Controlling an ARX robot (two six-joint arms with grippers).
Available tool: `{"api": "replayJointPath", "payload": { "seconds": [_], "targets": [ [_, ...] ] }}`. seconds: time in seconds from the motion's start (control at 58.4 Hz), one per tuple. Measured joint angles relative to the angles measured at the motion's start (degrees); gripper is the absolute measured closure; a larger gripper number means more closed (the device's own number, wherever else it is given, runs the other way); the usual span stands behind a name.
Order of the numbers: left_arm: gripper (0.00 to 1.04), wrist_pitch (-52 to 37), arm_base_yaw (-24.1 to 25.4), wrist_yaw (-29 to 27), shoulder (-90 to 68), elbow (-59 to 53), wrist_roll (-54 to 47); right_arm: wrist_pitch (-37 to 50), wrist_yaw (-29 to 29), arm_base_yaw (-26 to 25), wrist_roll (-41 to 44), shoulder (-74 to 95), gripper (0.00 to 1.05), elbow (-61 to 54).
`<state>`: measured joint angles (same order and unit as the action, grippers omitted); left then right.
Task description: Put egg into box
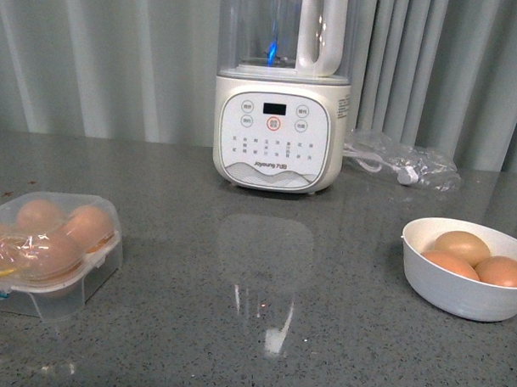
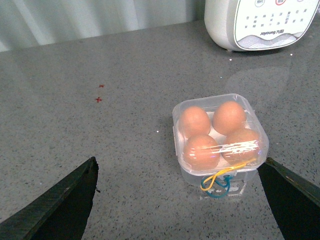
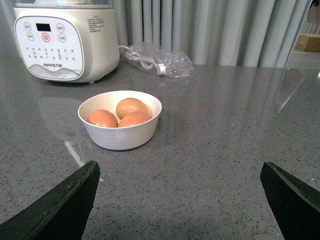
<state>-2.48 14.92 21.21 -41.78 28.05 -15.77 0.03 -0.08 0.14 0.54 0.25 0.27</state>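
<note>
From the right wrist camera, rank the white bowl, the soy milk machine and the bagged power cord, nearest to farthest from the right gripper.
1. White bowl, holding three brown eggs, directly ahead of the right gripper and closest.
2. Soy milk machine, behind the bowl on the countertop.
3. Bagged power cord, near the curtain; only slightly farther than the machine.

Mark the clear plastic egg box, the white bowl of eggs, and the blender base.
Clear plastic four-cup egg box [image 2: 220, 142]: left wrist view, lid centre.
Round white bowl [image 3: 120, 137]: right wrist view, outer wall.
Cream blender base [image 1: 278, 130]: front view, control panel.
</note>
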Motion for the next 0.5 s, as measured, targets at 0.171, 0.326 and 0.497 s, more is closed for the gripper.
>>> {"api": "replayJointPath", "payload": {
  "seconds": [0.171, 0.326, 0.497],
  "targets": [
    [0.07, 3.7, 6.5, 5.6, 6.9, -2.5, -2.2, 0.0, 0.0, 0.0, 0.0, 0.0, 0.07, 0.0],
    [0.22, -7.8, 9.1, 2.4, 9.3, -9.7, 3.9, 0.0, 0.0, 0.0, 0.0, 0.0, 0.07, 0.0],
    [0.54, -11.8, 3.0, -4.1, 15.4, -16.1, 13.5, 0.0, 0.0, 0.0, 0.0, 0.0, 0.07, 0.0]
  ]
}}
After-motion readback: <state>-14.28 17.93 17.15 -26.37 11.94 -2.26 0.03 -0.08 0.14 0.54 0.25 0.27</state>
